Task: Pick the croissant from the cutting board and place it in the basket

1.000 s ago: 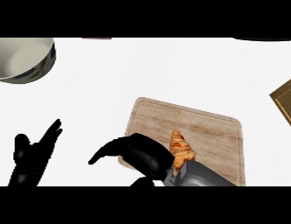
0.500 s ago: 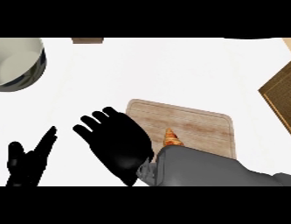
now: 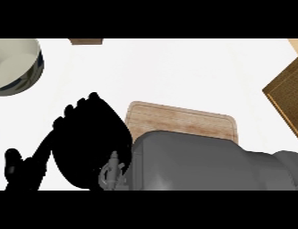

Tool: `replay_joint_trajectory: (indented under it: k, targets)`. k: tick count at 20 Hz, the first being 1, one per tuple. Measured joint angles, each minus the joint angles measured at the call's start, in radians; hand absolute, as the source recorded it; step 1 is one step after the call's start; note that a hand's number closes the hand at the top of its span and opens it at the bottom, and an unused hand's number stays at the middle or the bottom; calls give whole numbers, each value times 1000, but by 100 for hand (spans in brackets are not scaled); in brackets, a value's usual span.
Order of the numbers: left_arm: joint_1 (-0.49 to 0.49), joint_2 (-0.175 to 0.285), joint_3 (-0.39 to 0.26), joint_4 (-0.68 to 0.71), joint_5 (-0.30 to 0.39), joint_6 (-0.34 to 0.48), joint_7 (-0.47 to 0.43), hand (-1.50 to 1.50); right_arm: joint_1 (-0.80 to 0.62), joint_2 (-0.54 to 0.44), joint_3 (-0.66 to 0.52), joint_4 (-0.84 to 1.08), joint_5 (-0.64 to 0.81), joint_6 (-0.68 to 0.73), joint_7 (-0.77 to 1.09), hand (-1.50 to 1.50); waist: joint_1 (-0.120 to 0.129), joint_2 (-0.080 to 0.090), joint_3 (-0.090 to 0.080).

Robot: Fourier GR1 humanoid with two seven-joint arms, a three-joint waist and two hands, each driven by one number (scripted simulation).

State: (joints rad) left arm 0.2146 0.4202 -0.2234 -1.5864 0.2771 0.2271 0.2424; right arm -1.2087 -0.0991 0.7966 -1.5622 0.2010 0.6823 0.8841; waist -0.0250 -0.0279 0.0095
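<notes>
A: Right hand (image 3: pixel 88 143)?
B: Just left of the cutting board (image 3: pixel 184 120), black, big in the view. Fingers curled and close together, fingertips (image 3: pixel 93 97) pointing away, level with the board's far-left corner. Curled round nothing visible.
A: Arm?
B: Grey forearm (image 3: pixel 204 163) across the board's near half, hiding it from the near edge to about the middle.
A: Croissant?
B: Not in sight. Can't tell whether on the board or not, with the near half covered by forearm and hand. Far strip of the board bare, pale wood grain, rounded corners.
A: Left hand (image 3: pixel 20 172)?
B: Further left of the board, beyond the right hand, on the near side. Low in the view, partly overlapped by the right hand. Fingers straight and pointing up, thumb apart, holding nothing. Resting.
A: Basket (image 3: pixel 295 96)?
B: Right of the board, well apart from it. Brown weave, seen at an angle, cut off by the view's edge. Inside not readable from here.
A: Rest?
B: Bowl (image 3: pixel 6 67) far-left of the board, well apart, pale inside, dark outside, partly cut off. Small wooden piece (image 3: pixel 85 41) beyond the board's far-left side, at the view's top, too cropped to name. White counter (image 3: pixel 177 67) all round the board.
</notes>
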Motion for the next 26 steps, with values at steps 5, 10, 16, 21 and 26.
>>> replay_joint_trajectory:
  k: [5,10,16,21,26]
  targets:
    - [14,-8,3,-2,-9,8,-15,0,-88,-35,-52,53,-144,122,21,-150,-14,-2,2]
    - [18,-5,13,-4,-2,-4,-13,0,-161,-64,-75,93,-265,178,46,-150,-16,-1,2]
    - [16,-12,17,6,-7,-15,-26,0,-170,-83,-56,85,-363,172,103,-150,-16,2,7]
    - [10,-17,20,5,-13,-17,-23,0,-106,-103,-10,16,-383,138,146,-150,-10,6,7]
    - [1,-14,29,8,-3,-43,-15,0,-20,-118,43,-53,-341,104,167,-150,0,11,8]
